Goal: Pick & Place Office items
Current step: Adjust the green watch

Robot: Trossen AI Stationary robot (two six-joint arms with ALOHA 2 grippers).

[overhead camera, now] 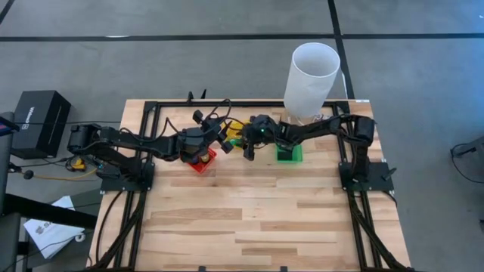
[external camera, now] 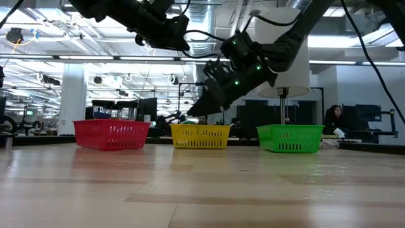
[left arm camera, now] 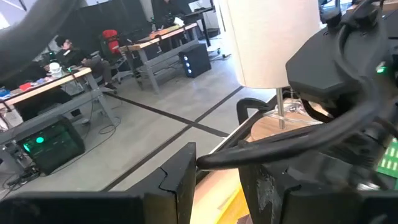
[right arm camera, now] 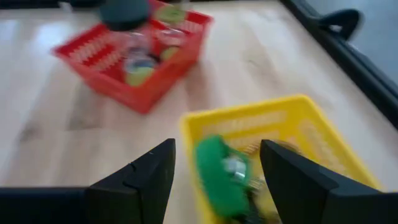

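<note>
Right claw point(right arm camera: 214, 165) hangs open and empty over the yellow bin point(right arm camera: 292, 134) holding a green item point(right arm camera: 217, 171); the left claw is partly open.

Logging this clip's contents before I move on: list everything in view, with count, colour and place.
Red bin: one, holds greenish rings and other small items, beneath the left gripper.
Yellow bin: one, middle of the row, holds a green item.
Green bin: one, nearest the right arm's base.
White cylinder: one, tall, at the table's far edge.
Table: one, light wood.
Left gripper: dark, above the red bin.
Right gripper: dark, open above the yellow bin.
</note>
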